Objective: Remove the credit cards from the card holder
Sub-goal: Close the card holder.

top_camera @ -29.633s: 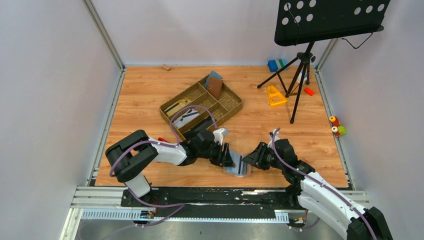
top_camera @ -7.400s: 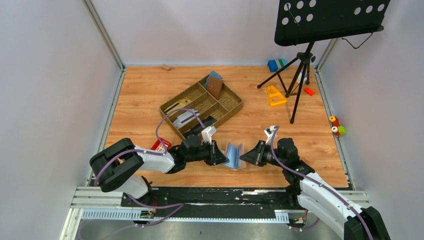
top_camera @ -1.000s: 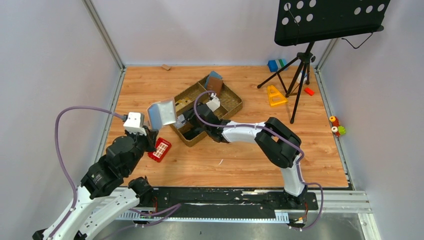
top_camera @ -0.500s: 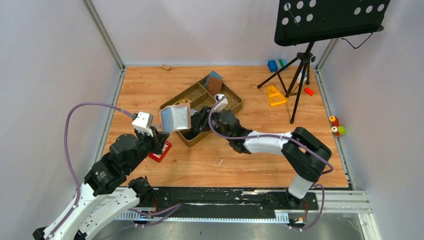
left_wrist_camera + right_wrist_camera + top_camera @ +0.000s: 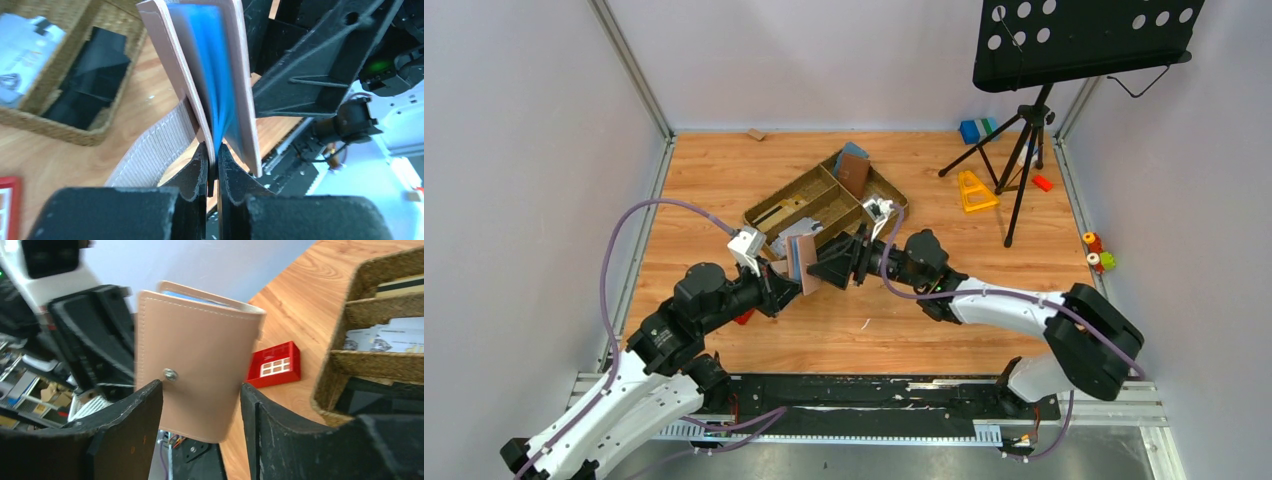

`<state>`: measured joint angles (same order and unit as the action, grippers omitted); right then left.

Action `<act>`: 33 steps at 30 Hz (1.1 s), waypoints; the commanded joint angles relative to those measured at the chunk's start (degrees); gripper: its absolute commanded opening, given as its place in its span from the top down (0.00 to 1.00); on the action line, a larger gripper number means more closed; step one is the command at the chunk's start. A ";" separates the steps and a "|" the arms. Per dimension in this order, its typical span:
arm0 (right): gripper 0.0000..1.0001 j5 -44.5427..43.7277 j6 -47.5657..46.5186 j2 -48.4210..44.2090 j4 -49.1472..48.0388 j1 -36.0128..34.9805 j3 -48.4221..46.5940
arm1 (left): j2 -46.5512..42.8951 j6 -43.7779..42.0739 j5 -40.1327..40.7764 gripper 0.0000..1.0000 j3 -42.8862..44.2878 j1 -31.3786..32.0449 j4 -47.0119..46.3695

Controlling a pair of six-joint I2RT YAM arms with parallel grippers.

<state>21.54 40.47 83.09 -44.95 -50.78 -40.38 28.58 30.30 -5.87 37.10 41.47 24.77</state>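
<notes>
The card holder point(image 5: 802, 262) is tan outside and blue inside. It hangs upright above the table, folded to a narrow V. My left gripper point(image 5: 776, 280) is shut on one of its flaps, with the fingers pinching the flap's lower edge in the left wrist view point(image 5: 212, 150). My right gripper point(image 5: 836, 266) is open and faces the holder's snap side from the right. In the right wrist view the holder point(image 5: 200, 345) fills the gap ahead of the open gripper point(image 5: 200, 395). I cannot tell if it is touched. No card shows in the holder.
A woven basket point(image 5: 894, 205) stands behind, holding white cards point(image 5: 385, 340), black items and a reddish-brown wallet with a blue one point(image 5: 854, 172). The red grid block point(image 5: 274, 365) lies on the table left of the basket. A music stand point(image 5: 1024, 120) and small toys stand at the back right.
My left arm has risen and swung the holder left, and the holder has folded nearly shut. My right gripper has risen and turned toward the holder.
</notes>
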 commanded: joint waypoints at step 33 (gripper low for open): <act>0.57 10.58 22.92 -26.02 -15.75 2.87 15.28 | 7.98 23.38 -32.12 1.00 -5.92 2.68 -47.05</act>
<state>30.72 61.87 56.90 -58.78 -47.81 -23.49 35.38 55.16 -36.86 28.18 42.41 -23.31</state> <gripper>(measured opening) 0.481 0.111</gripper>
